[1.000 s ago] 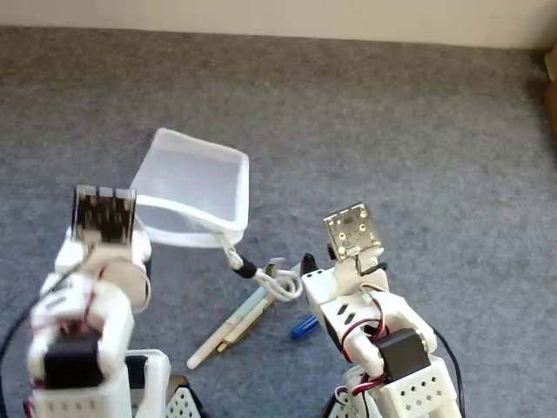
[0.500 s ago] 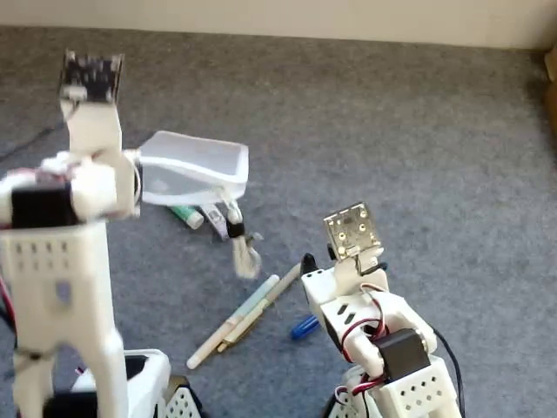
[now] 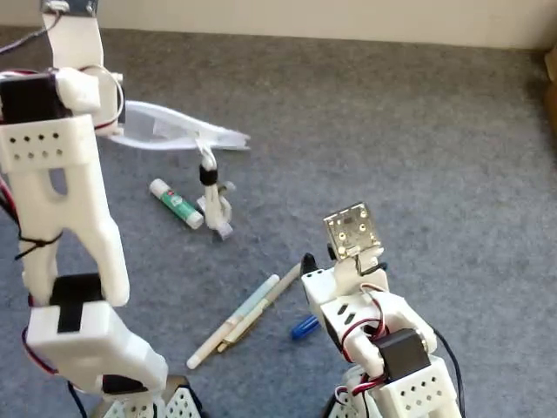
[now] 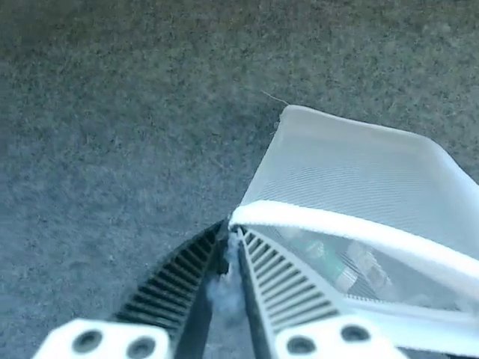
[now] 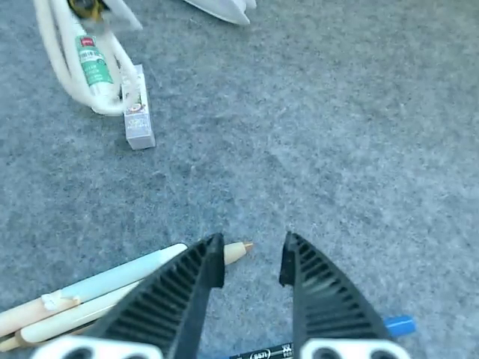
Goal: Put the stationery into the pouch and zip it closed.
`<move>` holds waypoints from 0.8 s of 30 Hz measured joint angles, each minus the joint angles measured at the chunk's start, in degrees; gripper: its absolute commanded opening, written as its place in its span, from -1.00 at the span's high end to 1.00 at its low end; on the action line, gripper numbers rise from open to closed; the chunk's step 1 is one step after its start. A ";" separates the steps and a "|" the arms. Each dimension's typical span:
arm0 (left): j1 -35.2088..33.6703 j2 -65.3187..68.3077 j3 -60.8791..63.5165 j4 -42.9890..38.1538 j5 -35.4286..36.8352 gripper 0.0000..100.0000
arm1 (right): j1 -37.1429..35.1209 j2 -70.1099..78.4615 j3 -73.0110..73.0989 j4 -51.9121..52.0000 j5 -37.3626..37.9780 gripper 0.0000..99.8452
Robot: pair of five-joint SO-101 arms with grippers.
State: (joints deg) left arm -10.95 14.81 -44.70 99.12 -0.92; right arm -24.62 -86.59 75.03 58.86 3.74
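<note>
This is an indoor room set up for small-robot work; whether it is a home, an office or a lab cannot be told. The worktop (image 3: pixel 409 148) is covered in grey short-pile carpet. At the far side it meets a pale strip (image 3: pixel 348 17) like a wall or skirting, and a brown wooden edge (image 3: pixel 552 87) shows at the far right. The left arm (image 3: pixel 65 200) and right arm (image 3: pixel 374 335) are white plastic, with bare red and black wires (image 3: pixel 357 333) and an exposed circuit board (image 3: pixel 352 231). Pens (image 3: pixel 235 320) and a glue stick (image 3: pixel 175 203) lie loose on the carpet.
</note>
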 measured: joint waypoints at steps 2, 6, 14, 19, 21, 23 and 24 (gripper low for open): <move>0.00 2.37 -3.08 -0.09 0.00 0.78 | 0.00 0.00 0.00 0.00 0.00 0.75; 0.00 4.92 -5.01 -0.09 -0.70 0.58 | 0.00 0.00 0.00 0.00 0.00 0.75; 0.09 8.79 -4.13 0.26 -0.70 0.84 | 0.00 0.00 0.00 0.00 0.00 0.75; 0.26 8.79 -4.04 0.26 -0.70 0.99 | 0.00 0.00 0.00 0.00 0.00 0.75; 0.26 8.79 -4.04 0.18 -0.70 0.99 | 0.00 0.00 0.00 0.00 0.00 0.75; 0.53 8.79 -4.04 -0.09 -0.70 0.99 | 0.00 0.00 0.00 0.00 0.00 0.75; 0.53 8.79 -4.13 -0.09 -0.70 0.99 | 0.00 0.00 0.00 0.00 0.00 0.75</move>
State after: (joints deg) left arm -10.42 23.60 -48.84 99.03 -1.63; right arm -24.62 -86.59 75.03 58.86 3.74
